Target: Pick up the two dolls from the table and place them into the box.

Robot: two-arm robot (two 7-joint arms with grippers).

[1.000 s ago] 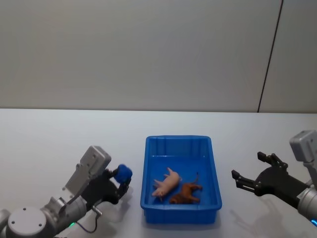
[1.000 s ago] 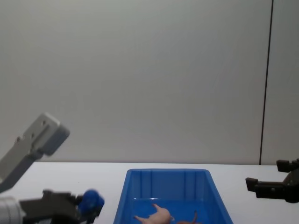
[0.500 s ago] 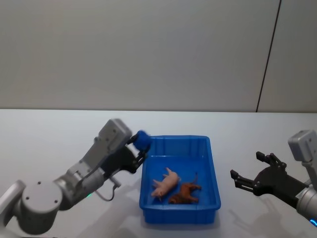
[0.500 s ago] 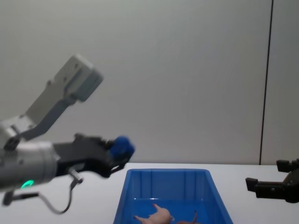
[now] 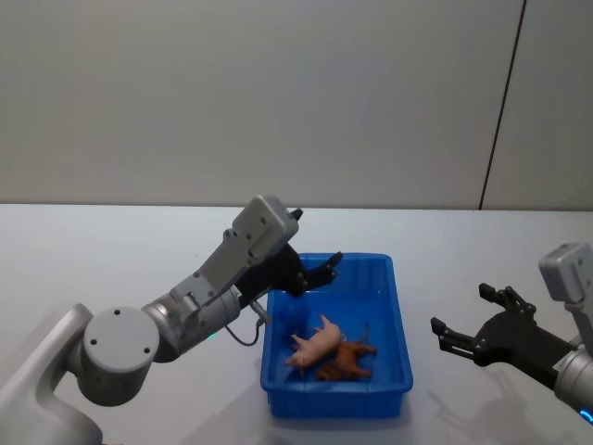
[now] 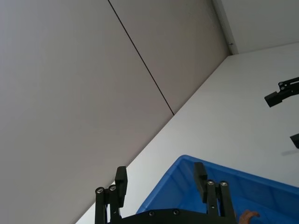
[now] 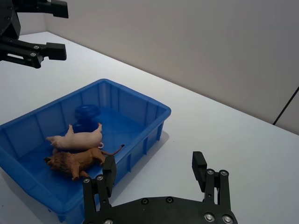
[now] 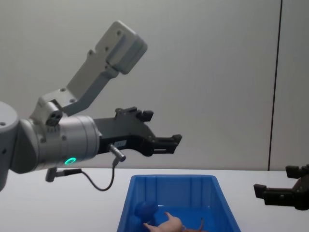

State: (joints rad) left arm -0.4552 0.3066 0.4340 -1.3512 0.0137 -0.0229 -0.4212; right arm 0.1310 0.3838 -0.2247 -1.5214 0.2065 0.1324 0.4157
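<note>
The blue box (image 5: 404, 345) stands on the white table in front of me. My left gripper (image 5: 316, 263) hovers open over the box's far left corner, its fingers (image 8: 165, 141) holding nothing. The dark-blue doll (image 7: 87, 113) lies in that corner on the box floor, and the chest view shows this doll (image 8: 144, 210) below the gripper. The pink doll (image 5: 311, 342) lies in the box's middle, with a brown lion-like toy (image 5: 346, 361) against it. My right gripper (image 5: 460, 316) rests open and low over the table to the right of the box.
Bare white table (image 5: 111, 250) stretches to the left and right of the box. A plain grey wall (image 5: 278, 93) with one dark vertical seam (image 5: 500, 102) stands behind the table's far edge.
My left arm swung up from the table left of the box to over the box with the dark-blue doll, then opened; the doll now lies in the box. The right arm stayed still.
</note>
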